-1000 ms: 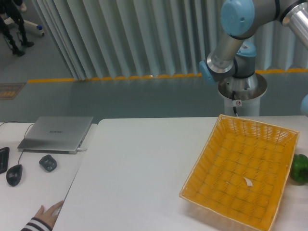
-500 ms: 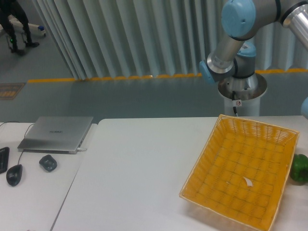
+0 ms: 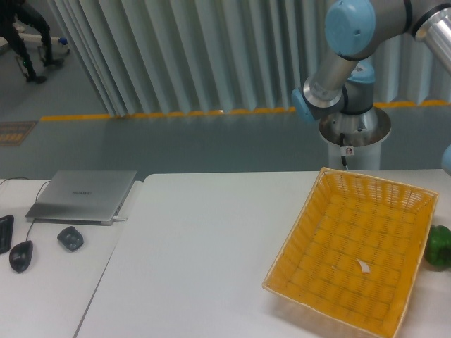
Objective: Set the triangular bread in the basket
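White table holds a yellow woven basket with a white tag inside, a green object beside it. Gripper out of frame.

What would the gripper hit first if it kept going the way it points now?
Cannot tell: the gripper is out of frame past the right edge, so its heading isn't visible. Only the arm shows, above and behind the basket. The bread isn't visible either.
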Tool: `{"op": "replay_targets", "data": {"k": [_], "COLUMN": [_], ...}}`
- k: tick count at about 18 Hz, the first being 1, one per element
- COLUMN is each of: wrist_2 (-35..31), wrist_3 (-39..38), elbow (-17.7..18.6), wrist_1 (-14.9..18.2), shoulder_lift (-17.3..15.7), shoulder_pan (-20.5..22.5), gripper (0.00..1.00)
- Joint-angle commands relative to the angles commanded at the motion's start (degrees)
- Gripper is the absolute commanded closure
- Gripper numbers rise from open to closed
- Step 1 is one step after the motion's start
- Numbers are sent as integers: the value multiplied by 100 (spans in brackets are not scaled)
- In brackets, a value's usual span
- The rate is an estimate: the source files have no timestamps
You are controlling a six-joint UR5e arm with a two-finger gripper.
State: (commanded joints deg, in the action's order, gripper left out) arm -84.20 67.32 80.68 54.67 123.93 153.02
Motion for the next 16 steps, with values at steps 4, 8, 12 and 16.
{"op": "replay_targets", "data": {"k": [4, 8, 12, 16], "wrist_2": [44, 351, 562, 615], "wrist_3": [0, -35, -96, -675], "elbow": [9, 263, 667, 817], "wrist_1": [35, 281, 562, 624], "shoulder_lift": [-245, -904, -1581, -1881], "shoulder_pan": [0, -17, -70, -526], "gripper": [93, 93, 93, 92]}}
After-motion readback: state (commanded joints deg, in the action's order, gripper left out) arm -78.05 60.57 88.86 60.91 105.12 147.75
